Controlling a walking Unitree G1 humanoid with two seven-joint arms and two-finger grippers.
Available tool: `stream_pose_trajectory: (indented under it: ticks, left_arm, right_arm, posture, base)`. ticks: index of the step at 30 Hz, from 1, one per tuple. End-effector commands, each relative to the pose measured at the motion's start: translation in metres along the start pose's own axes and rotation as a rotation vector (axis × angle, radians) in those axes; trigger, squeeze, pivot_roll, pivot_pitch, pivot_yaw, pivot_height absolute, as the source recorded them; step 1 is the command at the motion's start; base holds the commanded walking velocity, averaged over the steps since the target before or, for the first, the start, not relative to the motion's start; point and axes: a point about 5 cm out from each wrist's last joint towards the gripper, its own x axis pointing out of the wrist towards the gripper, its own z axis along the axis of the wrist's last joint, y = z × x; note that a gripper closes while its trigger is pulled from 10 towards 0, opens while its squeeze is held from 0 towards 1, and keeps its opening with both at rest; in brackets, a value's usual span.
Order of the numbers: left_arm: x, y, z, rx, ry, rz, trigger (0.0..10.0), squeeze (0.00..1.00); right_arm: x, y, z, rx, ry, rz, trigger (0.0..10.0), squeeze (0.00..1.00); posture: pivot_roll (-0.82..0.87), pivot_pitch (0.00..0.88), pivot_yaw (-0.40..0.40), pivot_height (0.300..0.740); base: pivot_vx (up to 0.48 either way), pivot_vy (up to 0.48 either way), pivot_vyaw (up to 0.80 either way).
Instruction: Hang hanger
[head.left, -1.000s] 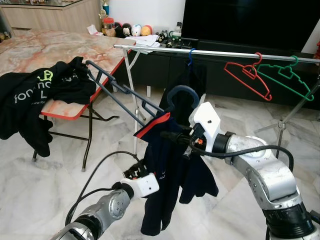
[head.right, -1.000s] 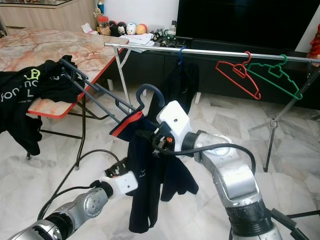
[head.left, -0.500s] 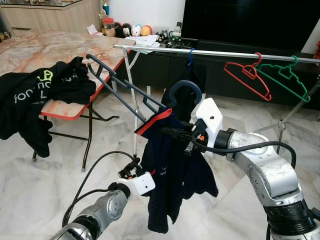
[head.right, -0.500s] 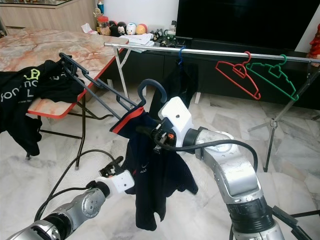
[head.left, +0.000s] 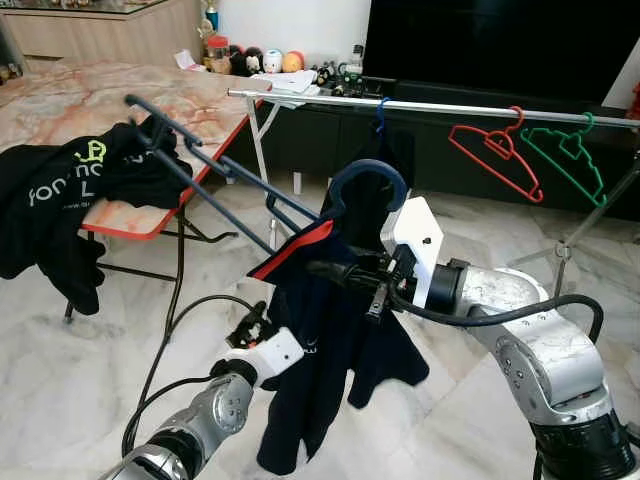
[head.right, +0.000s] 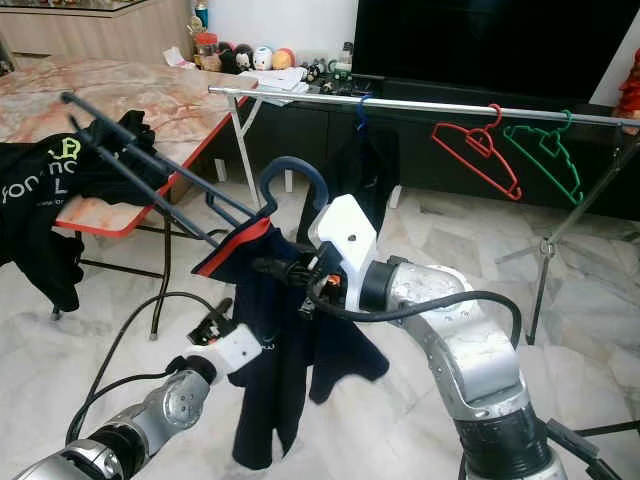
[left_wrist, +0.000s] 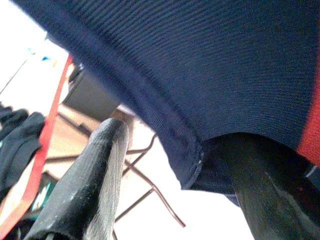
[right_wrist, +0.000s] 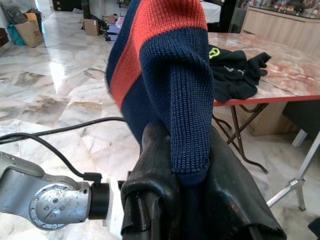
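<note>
Since 1 s ago, right gripper (head.left: 335, 270) shifted toward 9 o'clock, clamped on navy shirt (head.left: 330, 340) and blue hanger (head.left: 365, 180); left gripper (head.left: 250, 325) open beneath. Risk: hook misses rail (head.left: 440, 105), shirt slides off.

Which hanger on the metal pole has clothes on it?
The blue plastic hanger, nearest the table end, carries a dark garment. The red hanger and green hanger hang bare.

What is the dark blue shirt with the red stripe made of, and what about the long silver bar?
The shirt looks like knitted fabric, wool or cotton: you can see ribbed stitches, and it hangs soft. The bar looks like polished metal: thin, straight and shiny.
</note>
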Motion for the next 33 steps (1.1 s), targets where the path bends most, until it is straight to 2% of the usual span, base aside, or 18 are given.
stream_pose_trajectory:
  ticks: [1, 2, 3, 4, 6, 8, 18, 26, 33]
  left_arm:
    - [0.005, 0.009, 0.002, -0.021, 0.008, 0.061, 10.0, 0.00]
    - [0.005, 0.011, 0.003, -0.029, 0.003, 0.068, 10.0, 0.00]
    - [0.005, 0.011, 0.003, -0.038, 0.001, 0.067, 4.5, 0.00]
    - [0.005, 0.010, 0.003, -0.040, 0.000, 0.063, 0.0, 0.00]
    - [0.005, 0.009, 0.003, -0.029, -0.005, 0.048, 0.0, 0.00]
    - [0.004, 0.009, 0.003, -0.058, 0.004, 0.041, 0.0, 0.00]
    - [0.001, -0.001, 0.006, -0.090, -0.018, -0.026, 0.0, 0.00]
    - [-0.001, -0.014, 0.009, -0.111, -0.026, -0.132, 0.0, 0.00]
    - [-0.001, -0.015, 0.008, -0.122, -0.014, -0.135, 0.0, 0.00]
  right_arm:
    - [0.000, 0.007, 0.008, -0.023, -0.031, 0.030, 0.0, 0.00]
    - [-0.001, 0.007, 0.005, -0.023, -0.022, 0.029, 0.0, 0.00]
    - [-0.001, 0.006, 0.004, -0.022, -0.015, 0.025, 0.0, 0.00]
    - [-0.001, 0.006, 0.003, -0.020, -0.014, 0.022, 0.0, 0.00]
    - [-0.001, 0.006, 0.003, -0.017, -0.014, 0.021, 0.0, 0.00]
    - [-0.001, 0.007, 0.003, -0.016, -0.014, 0.023, 0.0, 0.00]
    - [-0.002, 0.009, 0.004, -0.024, -0.021, 0.038, 0.0, 0.00]
    - [-0.003, 0.012, 0.008, -0.034, -0.041, 0.058, 0.0, 0.00]
    - [-0.004, 0.014, 0.010, -0.040, -0.047, 0.073, 0.0, 0.00]
  posture:
    - [-0.06, 0.068, -0.038, 0.740]
    - [-0.06, 0.070, -0.037, 0.740]
    - [-0.05, 0.070, -0.037, 0.740]
    - [-0.05, 0.070, -0.037, 0.740]
    - [-0.05, 0.070, -0.035, 0.740]
    - [-0.05, 0.070, -0.035, 0.740]
    - [-0.06, 0.072, -0.034, 0.740]
    - [-0.06, 0.071, -0.032, 0.740]
    - [-0.06, 0.069, -0.033, 0.740]
  base:
    - [0.000, 0.000, 0.00]
    - [0.000, 0.000, 0.00]
    - [0.000, 0.000, 0.00]
    - [0.000, 0.000, 0.00]
    - [0.000, 0.000, 0.00]
    - [0.000, 0.000, 0.00]
    - [0.000, 0.000, 0.00]
    - [0.000, 0.000, 0.00]
    - [0.000, 0.000, 0.00]
